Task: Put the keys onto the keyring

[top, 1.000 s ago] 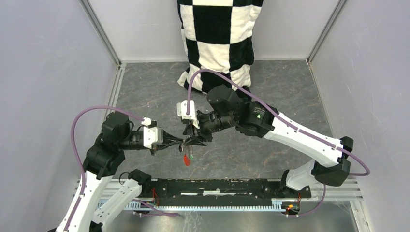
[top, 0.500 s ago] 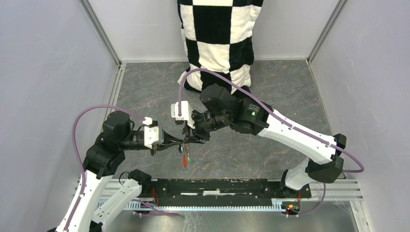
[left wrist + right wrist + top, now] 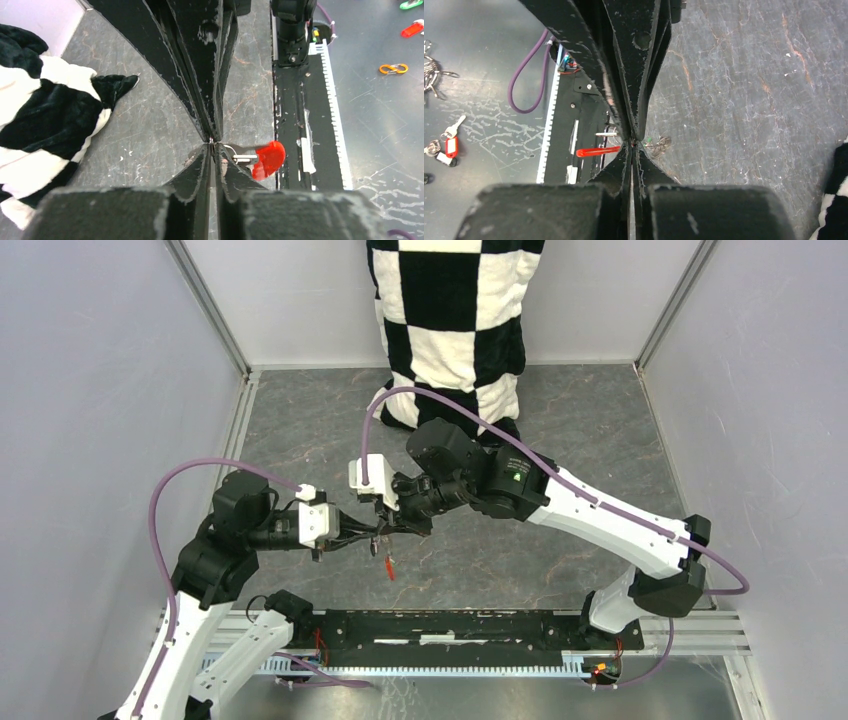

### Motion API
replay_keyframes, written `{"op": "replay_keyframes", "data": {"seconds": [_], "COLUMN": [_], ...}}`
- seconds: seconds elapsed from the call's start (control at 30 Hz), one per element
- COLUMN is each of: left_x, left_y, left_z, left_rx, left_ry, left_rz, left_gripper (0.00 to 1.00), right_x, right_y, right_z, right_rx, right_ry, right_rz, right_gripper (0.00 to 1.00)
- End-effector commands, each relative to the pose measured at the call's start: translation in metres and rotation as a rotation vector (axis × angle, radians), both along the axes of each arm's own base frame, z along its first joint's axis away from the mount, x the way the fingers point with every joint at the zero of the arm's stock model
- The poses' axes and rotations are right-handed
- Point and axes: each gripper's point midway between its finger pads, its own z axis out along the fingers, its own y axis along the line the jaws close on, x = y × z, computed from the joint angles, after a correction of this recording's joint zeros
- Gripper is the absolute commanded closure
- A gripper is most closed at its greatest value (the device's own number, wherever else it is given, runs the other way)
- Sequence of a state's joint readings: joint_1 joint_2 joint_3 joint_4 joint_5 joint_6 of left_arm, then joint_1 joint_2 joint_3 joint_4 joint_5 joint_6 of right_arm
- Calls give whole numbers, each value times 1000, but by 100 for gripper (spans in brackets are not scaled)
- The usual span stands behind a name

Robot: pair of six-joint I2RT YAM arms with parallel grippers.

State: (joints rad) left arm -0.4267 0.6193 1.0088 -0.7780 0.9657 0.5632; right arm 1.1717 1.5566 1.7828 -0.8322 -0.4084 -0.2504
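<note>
Nearest the arm bases, at 6 o'clock on the grey table (image 3: 600, 420): a black rail (image 3: 450, 625) along the edge. Just beyond, near centre: left gripper (image 3: 368, 537) and right gripper (image 3: 388, 530) tip to tip, both pairs of fingers pressed narrow, their black bulk filling most of each wrist view. Farthest back, at 12 o'clock: a black-and-white checked cloth (image 3: 450, 320). Off the table, past the rail: a spare key bunch (image 3: 446, 145), an orange clip (image 3: 393, 68), a purple cable (image 3: 524, 75).

Raised above the table near centre, between the two tips: the keyring (image 3: 378, 543), pinched in the left fingers, thin and silvery, its long red tag (image 3: 389, 567) dangling toward 6 o'clock.

Beside the ring in the right wrist view: a speck of green (image 3: 649, 140), too small to name for certain. Keys themselves hard to make out behind the fingers. Unclear what the right fingers clamp.
</note>
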Motion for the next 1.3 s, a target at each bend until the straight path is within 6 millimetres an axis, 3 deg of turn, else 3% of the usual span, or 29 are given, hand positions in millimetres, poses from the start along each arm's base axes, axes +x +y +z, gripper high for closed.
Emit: {"op": "replay_keyframes", "data": {"seconds": [0.0, 0.1, 0.23, 0.4, 0.67, 0.93, 1.27], "left_x": [-6, -8, -9, -13, -2, -15, -25], "left_y": [-2, -1, -2, -3, -12, -14, -14], "left_z": [21, 25, 31, 32, 51, 80, 89], "left_rx": [-36, -43, -53, -65, -166, -224, -233], "left_ry": [-55, -51, -39, -3, 80, 97, 139], "left_rz": [-33, -33, -30, -43, 4, -41, -81], "left_gripper": [77, 64, 57, 51, 51, 51, 55], "right_x": [8, 6, -1, -6, -15, -22, -24], "right_y": [6, 0, -10, -18, -23, -31, -34], "right_z": [19, 22, 42, 51, 57, 71, 84], "right_rx": [118, 189, 344, 452, 560, 740, 896], "right_ry": [-56, -64, -72, -56, -42, -66, -65], "right_rz": [-34, -41, -30, -8, 18, 28, 33], "right_gripper": [100, 100, 100, 100, 100, 100, 100]}}
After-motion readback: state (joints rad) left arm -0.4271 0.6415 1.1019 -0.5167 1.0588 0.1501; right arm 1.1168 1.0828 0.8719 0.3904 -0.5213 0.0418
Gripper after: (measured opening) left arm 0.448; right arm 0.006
